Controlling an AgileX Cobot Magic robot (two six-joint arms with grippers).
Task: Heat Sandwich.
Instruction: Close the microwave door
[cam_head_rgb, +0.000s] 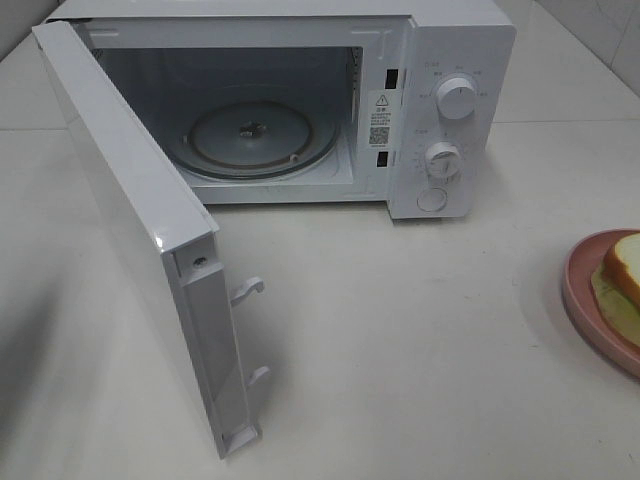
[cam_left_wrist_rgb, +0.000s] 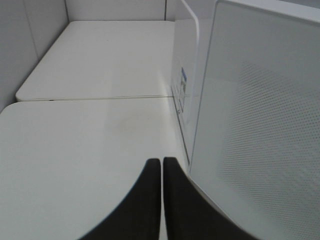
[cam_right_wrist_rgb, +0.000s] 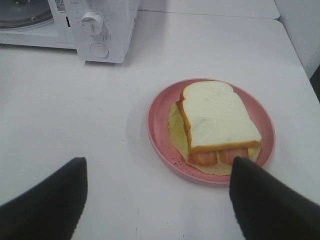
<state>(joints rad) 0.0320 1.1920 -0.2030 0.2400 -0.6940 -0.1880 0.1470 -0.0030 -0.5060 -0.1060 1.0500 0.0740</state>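
Hovering wide open low in the right wrist frame, the right gripper (cam_right_wrist_rgb: 157, 200) should straddle the plate (cam_right_wrist_rgb: 159, 131) rim, staying level; the soft, square-cut sandwich (cam_right_wrist_rgb: 217, 122) lies on that glossy pink disc at the overhead view's right edge; the left gripper (cam_left_wrist_rgb: 161, 167) rests pinched shut beside the microwave (cam_head_rgb: 445, 110) door (cam_head_rgb: 130, 230).

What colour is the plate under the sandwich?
Pink; the plate under the sandwich shows best in the right wrist view.
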